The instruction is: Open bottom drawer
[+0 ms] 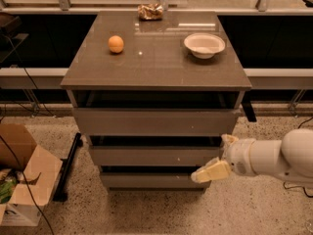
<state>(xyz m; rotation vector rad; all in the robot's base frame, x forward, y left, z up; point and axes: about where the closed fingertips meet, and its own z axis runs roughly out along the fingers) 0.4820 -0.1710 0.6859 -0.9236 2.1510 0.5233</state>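
tool (209,172) at right end of bottom drawer (146,180)

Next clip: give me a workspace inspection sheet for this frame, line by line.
Surface: grey cabinet top, glossy.
Job's things: bottom drawer, looks shut.
Clutter: orange, white bowl and crumpled wrapper on top.
Grippers: gripper low at the bottom drawer's right end; contact unclear.
Cables: black cable crossing the cardboard box, left.
Surroundings: speckled floor; dark shelving behind.
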